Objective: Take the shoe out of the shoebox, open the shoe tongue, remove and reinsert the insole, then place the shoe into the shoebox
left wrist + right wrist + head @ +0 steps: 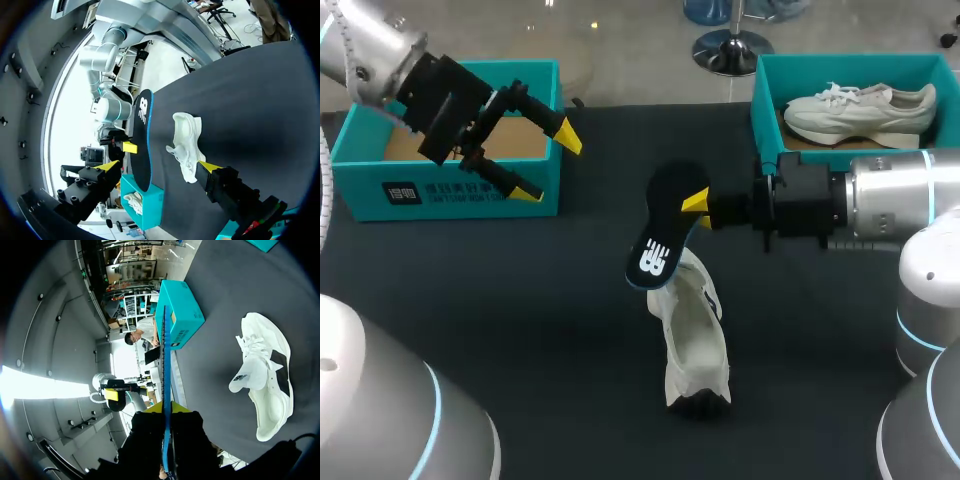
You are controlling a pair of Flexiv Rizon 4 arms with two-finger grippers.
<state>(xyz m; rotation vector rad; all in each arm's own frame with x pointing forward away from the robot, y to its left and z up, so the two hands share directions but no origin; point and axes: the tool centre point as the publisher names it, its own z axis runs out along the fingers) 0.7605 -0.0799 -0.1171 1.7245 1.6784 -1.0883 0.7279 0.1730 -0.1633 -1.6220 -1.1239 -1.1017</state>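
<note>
A white shoe point(696, 338) lies on the dark table near its middle, opening upward; it also shows ahead of the left gripper point(188, 144) and beside the right gripper point(265, 382). Its black insole point(665, 232) hangs in the air above the shoe's far end, printed heel end lowest. My right gripper point(696, 204) is shut on the insole's upper part. In the right wrist view the insole point(165, 360) stands edge-on between the fingers of the right gripper point(166, 409). My left gripper point(548, 165) hovers open and holds nothing in front of the left shoebox point(460, 195). From its own camera, the left gripper point(159, 166) faces the insole point(142, 145).
The teal left shoebox shows only a brown cardboard floor. A second teal shoebox point(766, 110) at the back right holds another white shoe point(860, 108). Dark tabletop lies bare in front of and beside the shoe.
</note>
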